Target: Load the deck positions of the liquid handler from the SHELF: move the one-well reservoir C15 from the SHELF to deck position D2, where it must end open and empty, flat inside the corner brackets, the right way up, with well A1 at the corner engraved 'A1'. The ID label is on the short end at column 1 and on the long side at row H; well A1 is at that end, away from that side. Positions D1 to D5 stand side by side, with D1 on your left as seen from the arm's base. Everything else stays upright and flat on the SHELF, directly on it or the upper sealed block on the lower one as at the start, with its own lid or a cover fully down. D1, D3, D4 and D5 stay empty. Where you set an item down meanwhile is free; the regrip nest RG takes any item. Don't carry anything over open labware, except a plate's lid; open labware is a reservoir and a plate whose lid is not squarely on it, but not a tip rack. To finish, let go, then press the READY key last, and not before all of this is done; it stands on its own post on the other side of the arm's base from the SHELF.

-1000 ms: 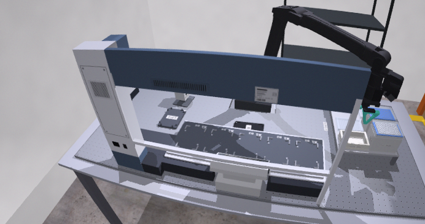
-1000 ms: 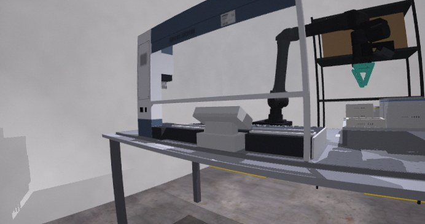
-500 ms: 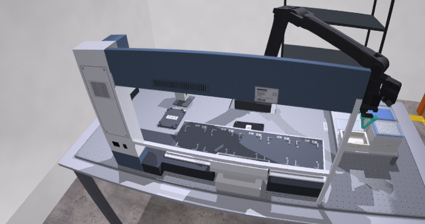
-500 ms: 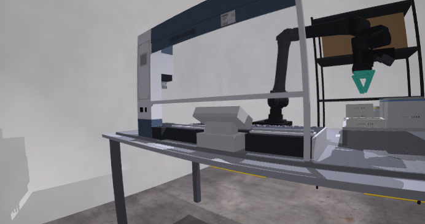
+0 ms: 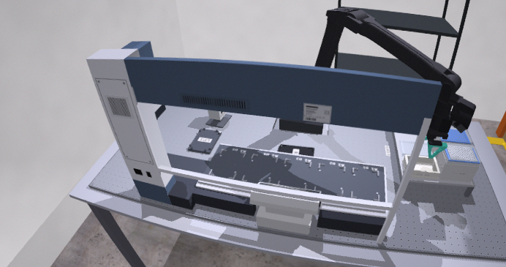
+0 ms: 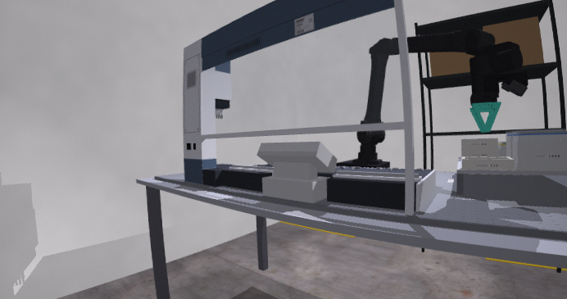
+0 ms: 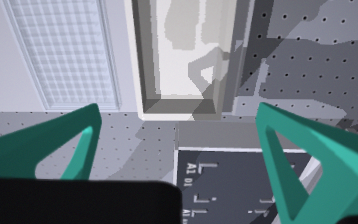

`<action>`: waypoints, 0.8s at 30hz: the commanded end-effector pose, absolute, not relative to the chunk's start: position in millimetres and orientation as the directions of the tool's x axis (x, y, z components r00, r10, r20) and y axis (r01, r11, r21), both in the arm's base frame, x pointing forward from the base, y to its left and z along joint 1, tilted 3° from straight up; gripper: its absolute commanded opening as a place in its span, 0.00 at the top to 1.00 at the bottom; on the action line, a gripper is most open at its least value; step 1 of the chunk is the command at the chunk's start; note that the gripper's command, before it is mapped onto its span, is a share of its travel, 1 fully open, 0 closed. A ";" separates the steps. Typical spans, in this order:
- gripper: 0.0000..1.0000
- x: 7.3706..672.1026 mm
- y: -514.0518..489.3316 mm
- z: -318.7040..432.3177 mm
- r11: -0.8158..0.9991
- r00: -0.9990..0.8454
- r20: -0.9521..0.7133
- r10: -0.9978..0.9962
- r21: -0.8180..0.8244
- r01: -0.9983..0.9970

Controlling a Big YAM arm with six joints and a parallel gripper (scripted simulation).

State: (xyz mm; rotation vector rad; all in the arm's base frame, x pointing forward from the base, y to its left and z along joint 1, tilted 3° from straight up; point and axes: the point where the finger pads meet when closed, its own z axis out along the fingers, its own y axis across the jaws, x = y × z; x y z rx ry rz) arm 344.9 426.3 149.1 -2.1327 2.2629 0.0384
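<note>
The one-well reservoir (image 7: 187, 55) is an open, empty white trough on the SHELF; it also shows in the top view (image 5: 424, 166). My gripper (image 7: 178, 111) (image 5: 436, 151) is open and empty, its green fingers spread wide. It hangs above the near short end of the reservoir, pointing down, clear of it by a short gap in the exterior view (image 6: 485, 120). The dark deck (image 5: 300, 170) with its corner brackets lies under the blue gantry. Its end marked A1 D1 (image 7: 220, 185) is the end nearest the SHELF.
A clear-lidded plate (image 7: 65, 55) lies left of the reservoir. Blue-topped boxes (image 5: 461, 153) stand beside it on the SHELF. The gantry's upright post (image 5: 406, 179) stands close by. The regrip nest (image 5: 205, 140) and a key post (image 5: 218, 118) are at the far left.
</note>
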 end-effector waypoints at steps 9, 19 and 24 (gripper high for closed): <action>0.00 349.4 432.1 136.7 0.076 -0.075 -0.058 -0.995 -0.018 -0.997; 0.00 348.7 433.7 124.7 0.074 -0.072 -0.065 -0.995 -0.023 -0.997; 0.00 355.4 442.4 128.9 0.074 -0.071 -0.086 -0.994 -0.037 -0.997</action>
